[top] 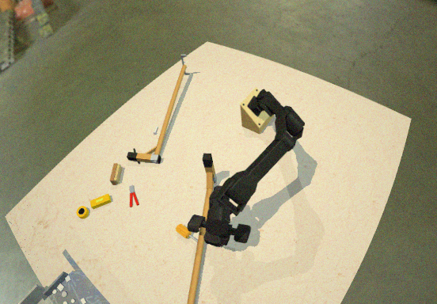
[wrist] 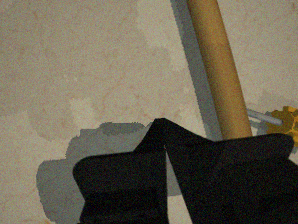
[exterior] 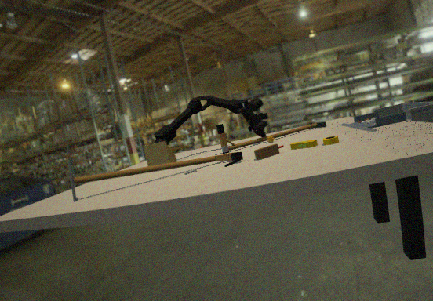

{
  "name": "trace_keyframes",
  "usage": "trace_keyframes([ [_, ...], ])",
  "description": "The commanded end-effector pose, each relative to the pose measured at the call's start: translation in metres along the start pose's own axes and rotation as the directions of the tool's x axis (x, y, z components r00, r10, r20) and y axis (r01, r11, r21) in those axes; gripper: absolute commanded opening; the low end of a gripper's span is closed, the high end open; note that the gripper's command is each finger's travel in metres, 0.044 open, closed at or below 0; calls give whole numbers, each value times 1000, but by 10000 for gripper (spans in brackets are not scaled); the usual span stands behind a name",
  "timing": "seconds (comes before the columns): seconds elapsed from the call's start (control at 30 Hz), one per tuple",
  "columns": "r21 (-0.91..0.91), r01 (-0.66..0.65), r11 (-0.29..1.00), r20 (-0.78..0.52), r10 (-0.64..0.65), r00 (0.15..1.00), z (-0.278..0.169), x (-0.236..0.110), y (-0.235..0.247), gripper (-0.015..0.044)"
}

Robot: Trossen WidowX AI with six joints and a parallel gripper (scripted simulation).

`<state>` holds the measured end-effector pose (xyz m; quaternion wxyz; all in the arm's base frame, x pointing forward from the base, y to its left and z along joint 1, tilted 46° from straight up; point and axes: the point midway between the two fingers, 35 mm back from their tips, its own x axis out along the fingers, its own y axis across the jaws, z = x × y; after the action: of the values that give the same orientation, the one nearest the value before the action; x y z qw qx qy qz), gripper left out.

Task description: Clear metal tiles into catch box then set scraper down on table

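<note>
A long wooden-handled scraper (top: 203,229) (exterior: 290,132) (wrist: 220,75) lies on the table, with a black block (top: 207,159) at one end. My gripper (top: 216,238) (exterior: 262,133) (wrist: 159,123) is shut with nothing between the fingers. It hangs low over the table, right beside the handle, which passes to the right of the fingertips in the wrist view. The steel bench plate (top: 85,290) (exterior: 362,125) lies at the table's near-left corner with several small pale tiles (top: 60,287) on it. The catch box (exterior: 392,114) stands at its end.
A second long pole (top: 170,107) (exterior: 149,168) with a hooked end lies to the left. A yellow screwdriver (top: 183,230) (wrist: 285,120) touches the scraper handle by my gripper. A wooden block (top: 115,173), yellow level (top: 100,201), yellow tape roll (top: 82,212) and red pliers (top: 134,196) lie left.
</note>
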<state>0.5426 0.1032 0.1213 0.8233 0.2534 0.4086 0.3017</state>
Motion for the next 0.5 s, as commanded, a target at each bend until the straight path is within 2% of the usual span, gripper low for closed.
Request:
trace_keyframes([
  [0.0, 2, 5, 1000, 5, -5, 1000, 2, 0, -5, 0],
  [0.47, 1, 6, 1000, 4, -6, 1000, 5, 1, -18, 0],
])
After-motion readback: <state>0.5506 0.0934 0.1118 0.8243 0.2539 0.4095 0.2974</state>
